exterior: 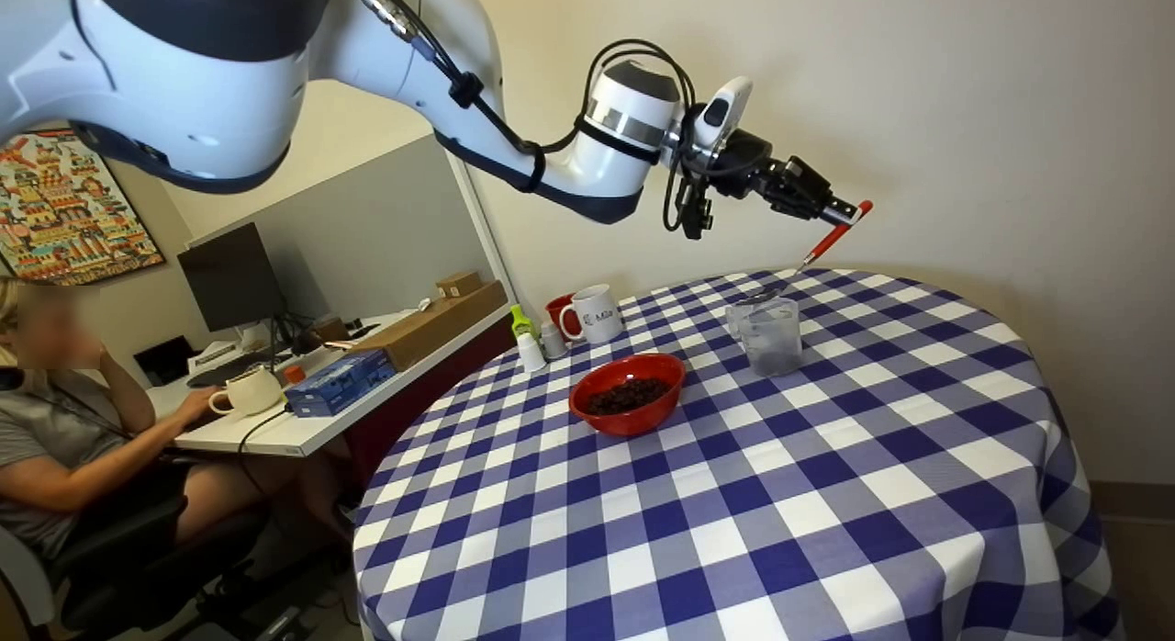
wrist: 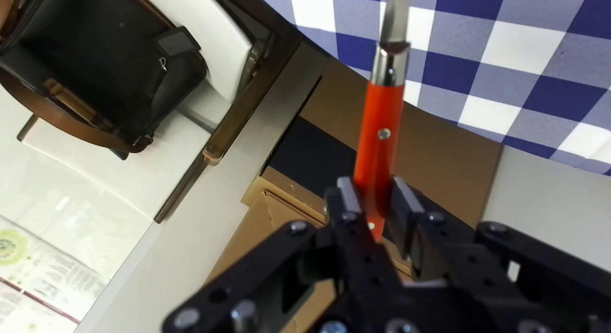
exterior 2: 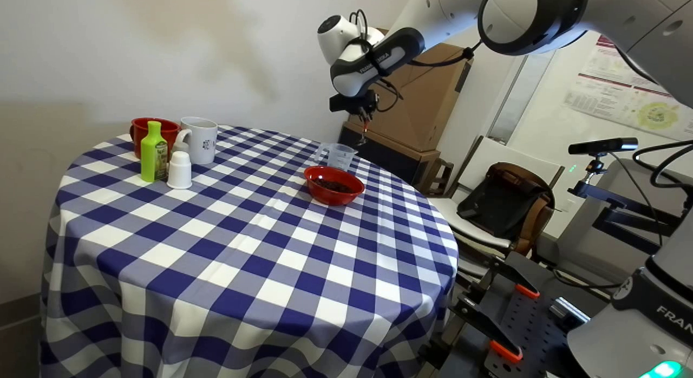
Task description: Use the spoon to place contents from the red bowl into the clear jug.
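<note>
Clear jug (exterior: pixel 773 340) upright on checked table (exterior: pixel 734 494), spoon (exterior: pixel 828 242) tilted with scoop end by the jug's rim, can't tell if touching; tool (wrist: pixel 377 197) higher than jug, pinching the spoon's orange-red handle; red bowl (exterior: pixel 633 424) near jug but apart, dark bits (exterior: pixel 629 396) inside; white mug (exterior: pixel 598 314), then red mug (exterior 2: pixel 171 131) and green bottle (exterior 2: pixel 153 158), well apart from jug; much farther from jug, a seated person (exterior: pixel 46 430) in an exterior view
</note>
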`<state>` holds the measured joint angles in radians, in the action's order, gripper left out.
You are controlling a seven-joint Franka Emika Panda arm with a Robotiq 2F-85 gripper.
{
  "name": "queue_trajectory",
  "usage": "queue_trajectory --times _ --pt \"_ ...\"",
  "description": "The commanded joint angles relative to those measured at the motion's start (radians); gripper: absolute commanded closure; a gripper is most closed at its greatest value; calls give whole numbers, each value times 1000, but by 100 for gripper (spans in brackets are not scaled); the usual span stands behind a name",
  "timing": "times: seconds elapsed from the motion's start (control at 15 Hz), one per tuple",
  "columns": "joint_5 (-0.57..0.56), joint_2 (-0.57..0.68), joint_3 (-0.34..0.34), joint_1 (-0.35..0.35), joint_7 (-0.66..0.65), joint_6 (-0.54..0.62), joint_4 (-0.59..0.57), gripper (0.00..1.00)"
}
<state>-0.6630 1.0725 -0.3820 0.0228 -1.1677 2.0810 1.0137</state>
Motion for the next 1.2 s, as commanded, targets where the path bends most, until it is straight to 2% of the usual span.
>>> queue_trajectory --times 0.0,0.73,1.13 --pt "10 24 8 -1 52 -62 -65 95" --pt "41 104 25 -21 125 -207 -225 95" --pt "97 159 35 -29 180 -306 -337 95"
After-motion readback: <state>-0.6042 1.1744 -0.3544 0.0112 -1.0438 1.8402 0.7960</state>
